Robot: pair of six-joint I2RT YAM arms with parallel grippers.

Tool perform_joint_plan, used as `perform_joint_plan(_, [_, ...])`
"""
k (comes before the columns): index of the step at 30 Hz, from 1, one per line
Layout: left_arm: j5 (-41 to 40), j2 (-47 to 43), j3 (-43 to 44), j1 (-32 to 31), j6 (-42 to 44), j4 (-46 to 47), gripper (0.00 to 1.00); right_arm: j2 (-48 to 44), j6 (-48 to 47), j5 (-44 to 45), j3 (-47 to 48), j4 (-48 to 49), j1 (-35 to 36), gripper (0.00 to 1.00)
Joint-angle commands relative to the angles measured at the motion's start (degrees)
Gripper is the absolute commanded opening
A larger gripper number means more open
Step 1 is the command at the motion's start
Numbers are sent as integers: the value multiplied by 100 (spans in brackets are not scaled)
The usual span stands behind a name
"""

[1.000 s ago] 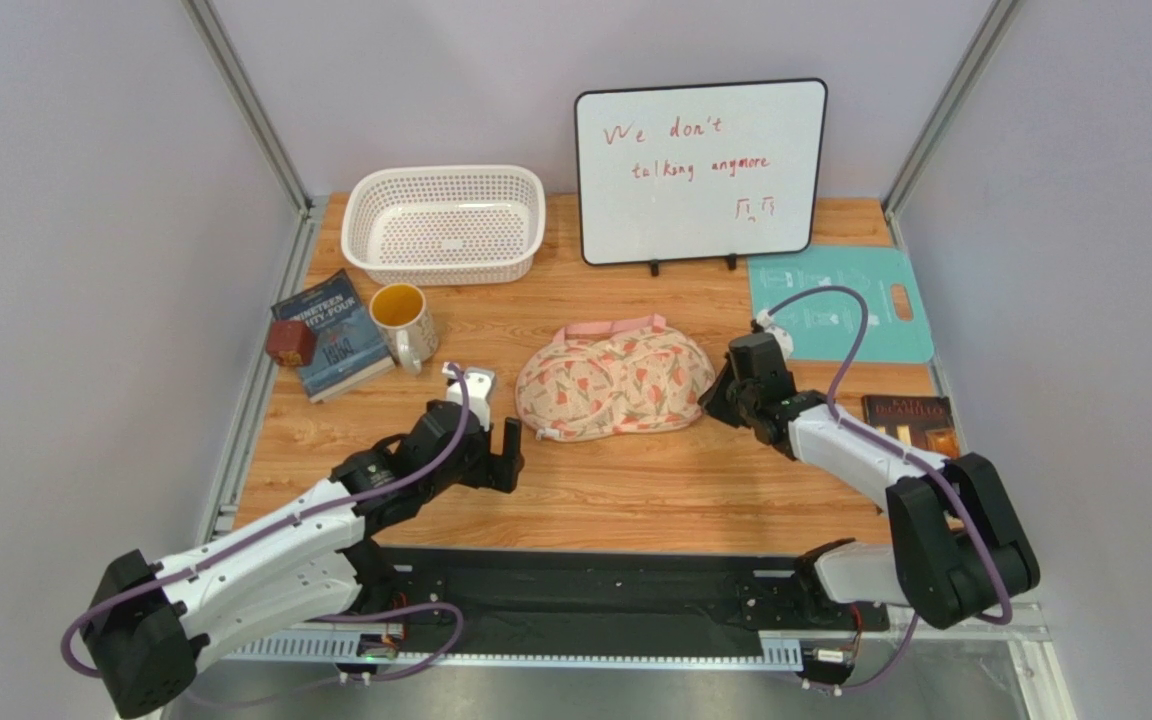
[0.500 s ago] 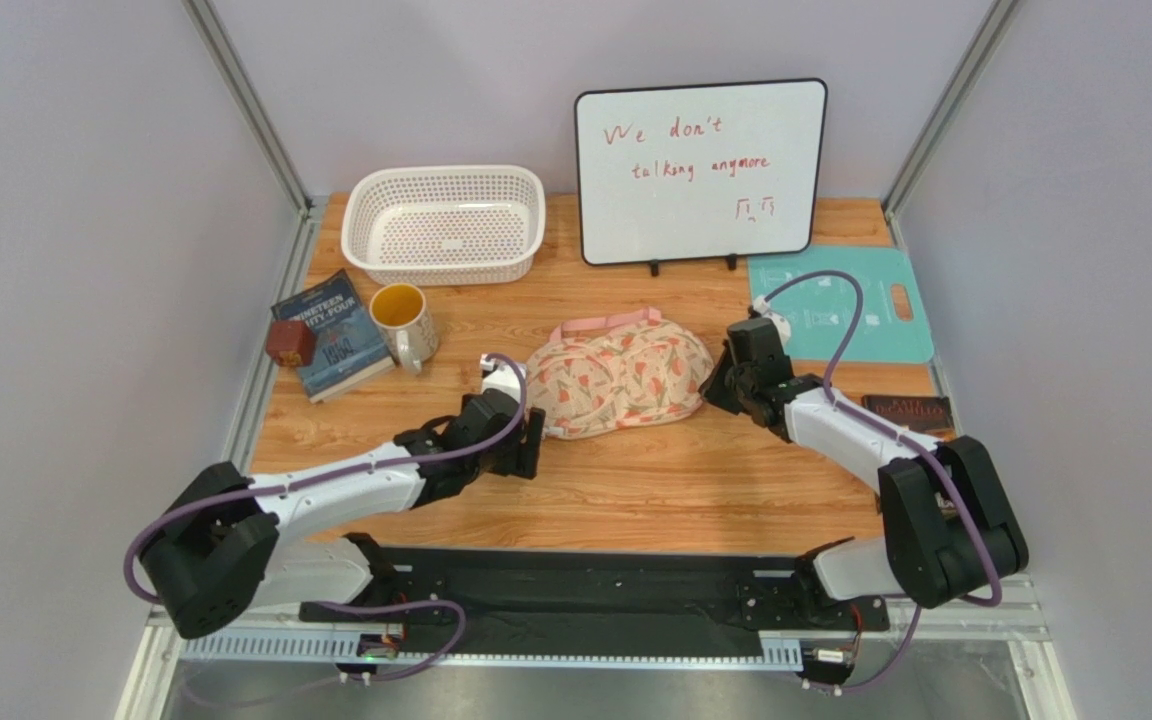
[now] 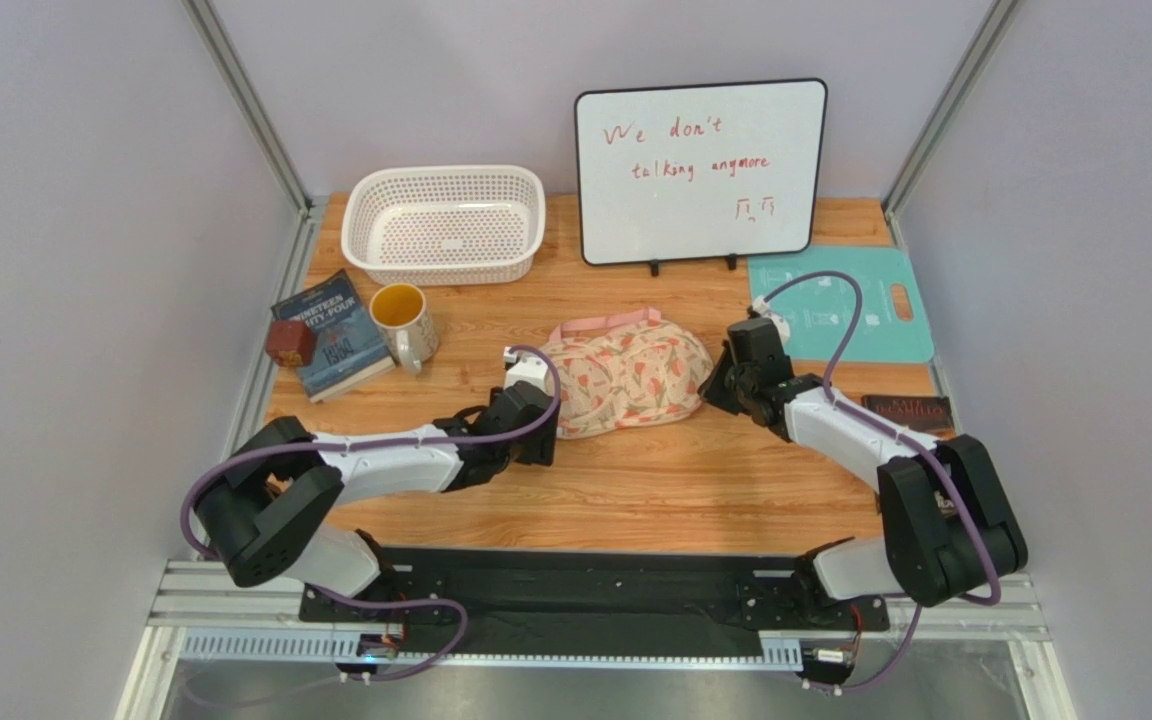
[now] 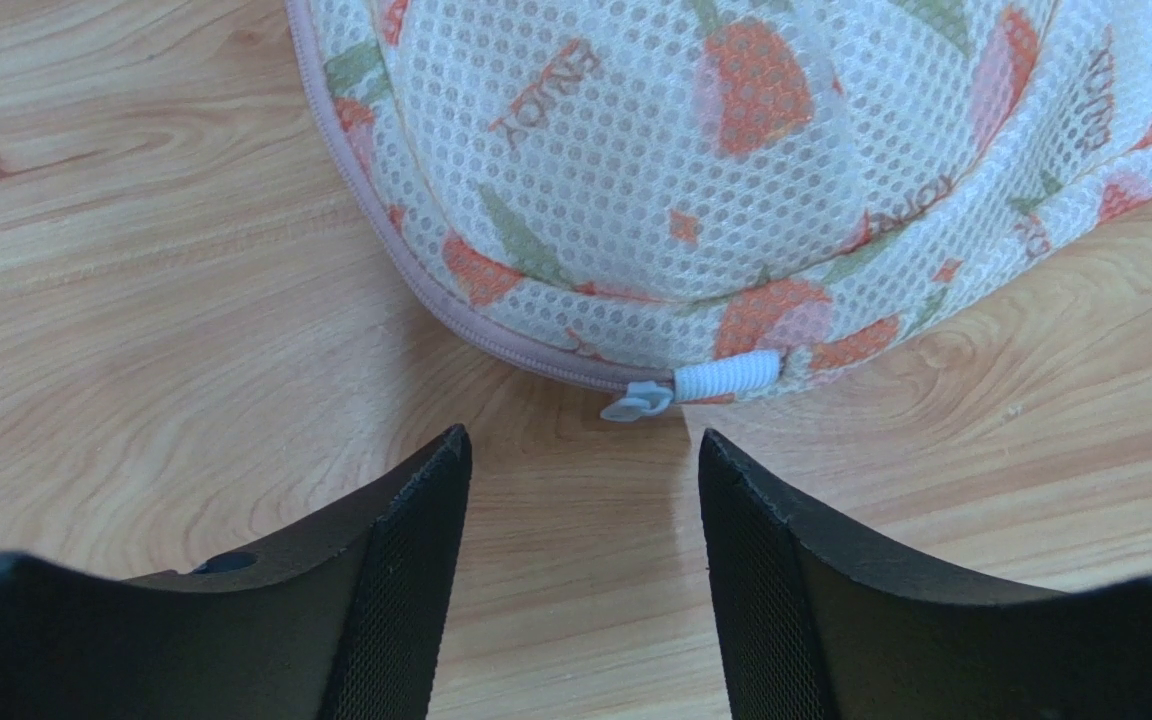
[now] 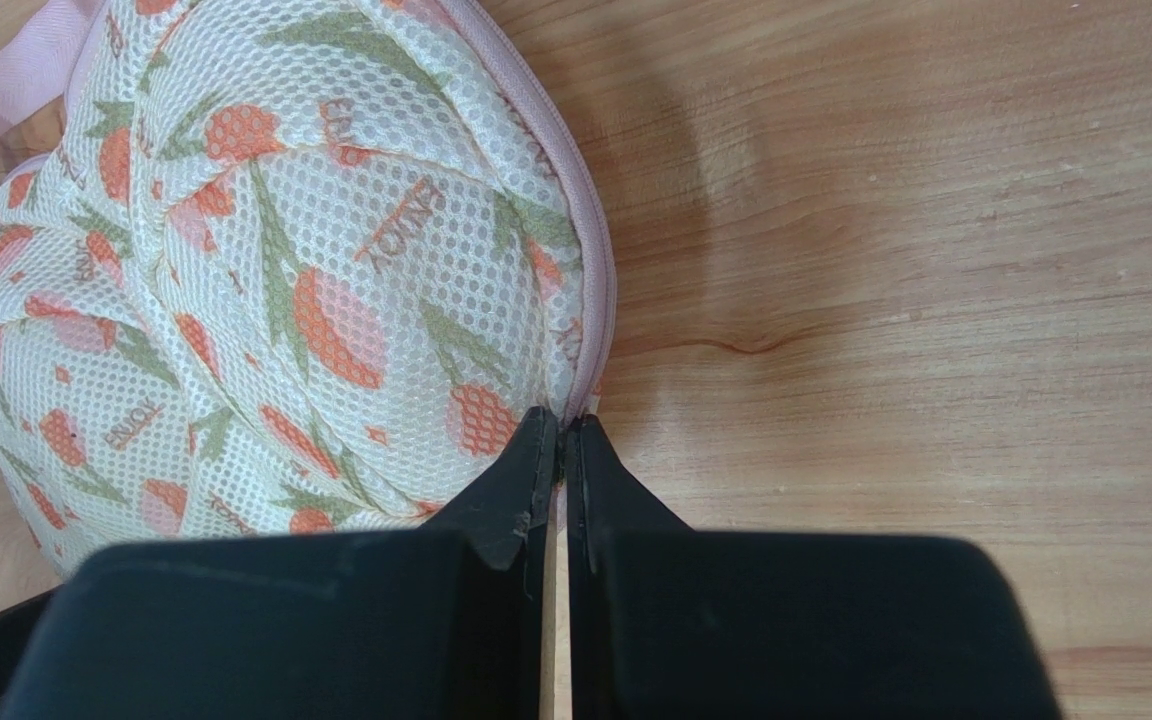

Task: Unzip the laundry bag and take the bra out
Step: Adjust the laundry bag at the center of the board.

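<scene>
Table [image 3: 657,480]: wooden top, on which everything was laid out.
Whiteboard [image 3: 699,170]: stood upright at the far edge, written on in red.
Basket [image 3: 440,273]: white and perforated, set at the far left beside the whiteboard.
Teal board [image 3: 883,338]: laid flat at the far right.
Laundry bag [image 3: 630,378]: laid at mid-table between the two hands. Cream mesh printed in red-pink and green, with its pink strap turned to the far side.
Book [image 3: 330,338]: laid at the left edge, just beside the mug.
Mug [image 3: 405,324]: yellow inside, stood upright left of the bag.
Left hand [image 4: 582,450]: closing. Its fingers were still apart, low over the table at the bag's left lobe, with nothing gripped.
Right hand [image 5: 561,428]: clenched on the pink-trimmed edge of the bag's right lobe, the tips pressed together.
Zipper pull [image 4: 639,401]: a pale tab on the pink zipper line, found just ahead of the left hand's gap – untouched.
</scene>
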Motion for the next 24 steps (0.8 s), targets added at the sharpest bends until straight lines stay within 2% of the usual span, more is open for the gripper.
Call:
perform_joint_plan(1, [-224,136,214,-29,-87,396,62,-201,-58,-45,37,44,-23,0])
perform_joint_plan(9, [-119,356,170,-21,89,1029,56,-131,-119,-45,45,18,-23,0])
perform_joint_plan(13, [-145,602,258,-21,177,1082,45,-148,-154,-45,46,9,-23,0])
perform_joint_plan(15, [-189,673,284,-29,203,1074,35,-157,-172,-36,54,-8,-32,0])
perform_joint_plan(17, [-285,682,276,-21,186,1021,34,-148,-198,-28,63,-26,-23,0])
perform_joint_plan(20, [-382,647,258,-21,203,960,27,-148,-216,-28,89,-34,-23,0])
perform_joint_plan(21, [-417,629,258,-21,221,951,17,-139,-225,-36,89,-35,-32,0])
perform_joint_plan(24, [-540,620,258,-29,291,863,16,-148,-251,-28,116,-61,-32,0])
